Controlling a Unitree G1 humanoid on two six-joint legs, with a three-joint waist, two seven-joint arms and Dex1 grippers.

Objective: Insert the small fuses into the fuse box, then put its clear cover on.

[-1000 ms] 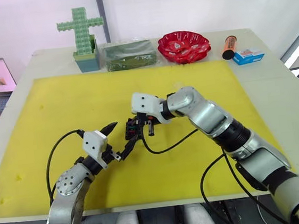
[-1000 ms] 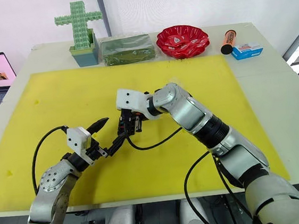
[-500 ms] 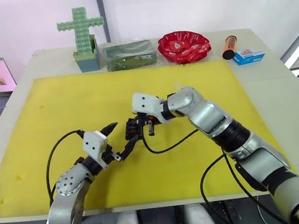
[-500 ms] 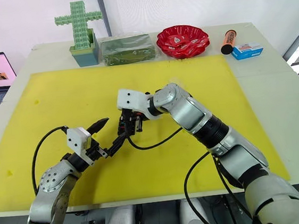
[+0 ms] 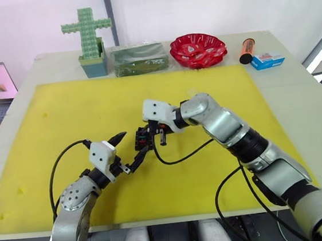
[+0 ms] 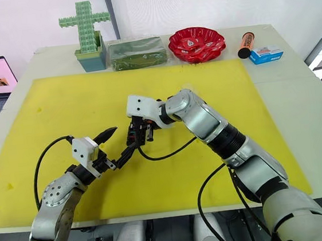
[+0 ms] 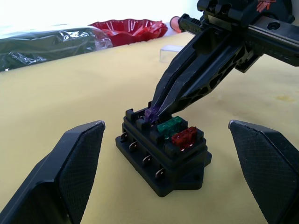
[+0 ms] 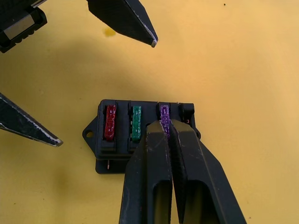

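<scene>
Black fuse box, red fuse, green fuse, purple fuse, yellow mat

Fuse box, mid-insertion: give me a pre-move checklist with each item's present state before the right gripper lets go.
1. Red fuse seated in fuse box: ok.
2. Green fuse seated beside it: ok.
3. Purple fuse over the third slot, pinched by right gripper: ok; fully pushed down: cannot tell.
4. Fourth slot filled: not ok, empty.
5. Left gripper open, straddling the box without touching it: ok.
6. Clear cover on the yellow mat behind, not yet fitted: ok.
</scene>
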